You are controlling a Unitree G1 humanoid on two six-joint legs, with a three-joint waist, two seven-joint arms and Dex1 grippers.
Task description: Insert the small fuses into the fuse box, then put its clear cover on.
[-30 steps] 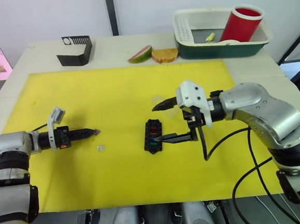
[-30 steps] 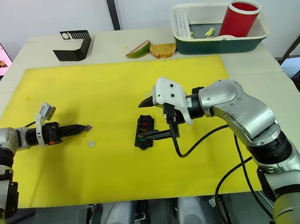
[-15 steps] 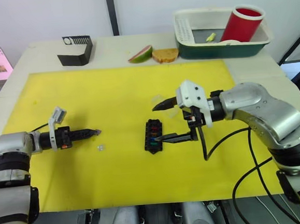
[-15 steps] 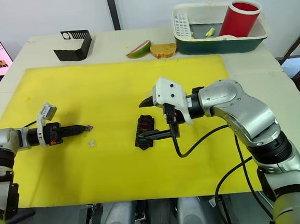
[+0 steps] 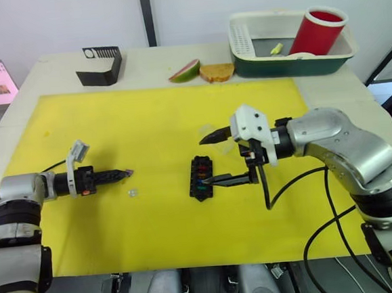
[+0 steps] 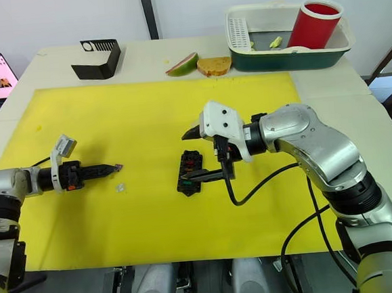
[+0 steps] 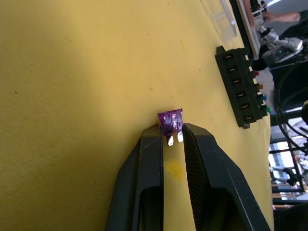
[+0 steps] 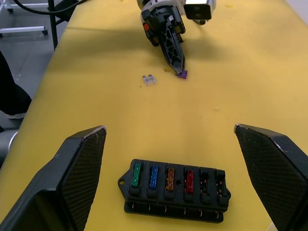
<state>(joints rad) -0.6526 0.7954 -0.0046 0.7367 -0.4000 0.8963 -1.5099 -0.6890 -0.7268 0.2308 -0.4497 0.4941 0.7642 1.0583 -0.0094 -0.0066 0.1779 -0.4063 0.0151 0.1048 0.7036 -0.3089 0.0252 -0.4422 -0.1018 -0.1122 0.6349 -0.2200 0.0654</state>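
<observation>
Both arms are built of rounded silver-grey metal segments joined by black bands at the joints. Each ends in a black wrist housing carrying a white plastic camera block, larger on the right arm. The right gripper has two long, tapered black fingers with a fine woven texture. The left gripper is slim and black, with a small orange-red mark near its base. Black cables loop beneath the right forearm

Between the left gripper and the fuse box the yellow mat lies open, save one clear fuse. The right gripper straddles the box. A black stand, food pieces and a tray line the desk's far edge.
</observation>
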